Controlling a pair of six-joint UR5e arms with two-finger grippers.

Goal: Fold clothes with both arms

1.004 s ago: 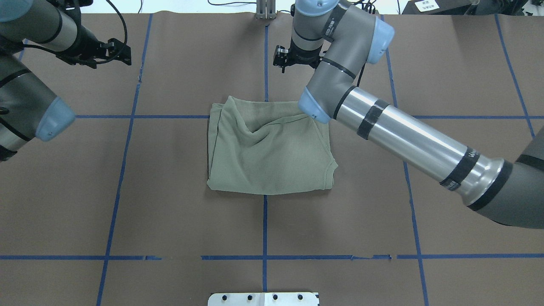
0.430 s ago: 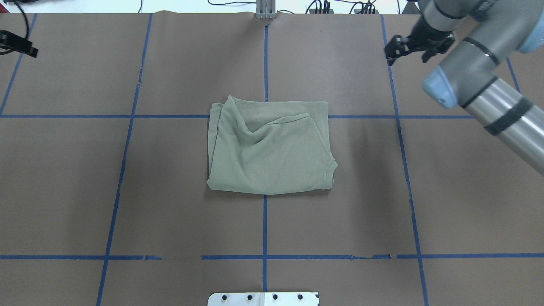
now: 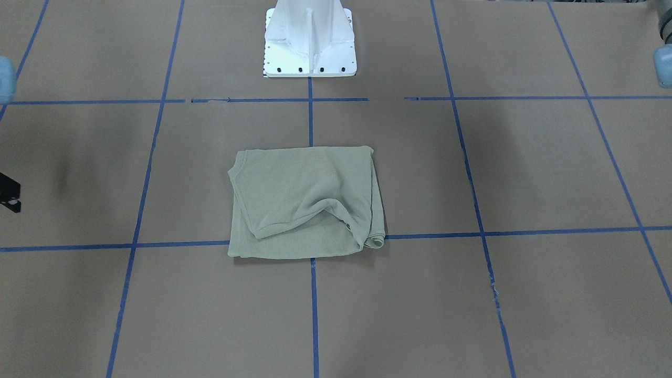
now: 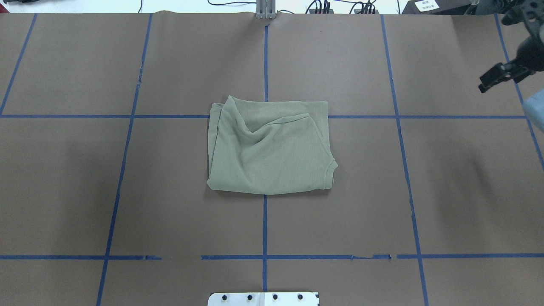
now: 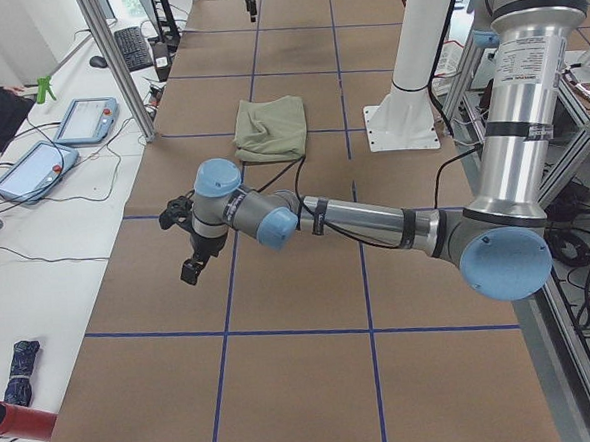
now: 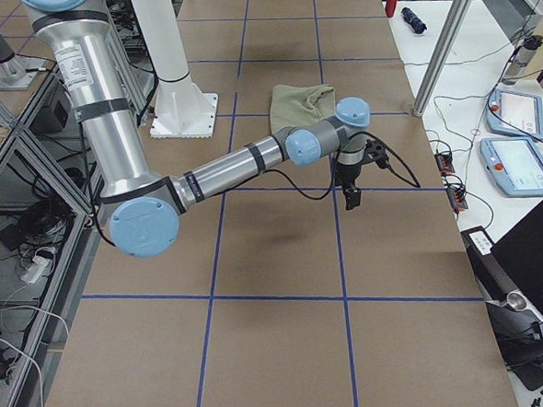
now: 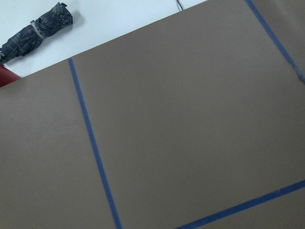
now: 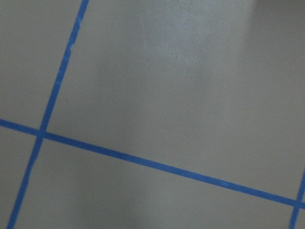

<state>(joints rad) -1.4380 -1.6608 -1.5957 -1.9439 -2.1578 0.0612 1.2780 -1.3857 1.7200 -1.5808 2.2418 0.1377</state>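
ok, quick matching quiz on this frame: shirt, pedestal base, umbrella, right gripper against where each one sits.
1. green shirt
2. white pedestal base
3. plaid folded umbrella
4. right gripper

A. over the right end of the table, apart from the shirt
B. folded, at the table's middle
C. on the white surface beside the table
D. at the table's robot-side edge

Pairs: 1-B, 2-D, 3-C, 4-A
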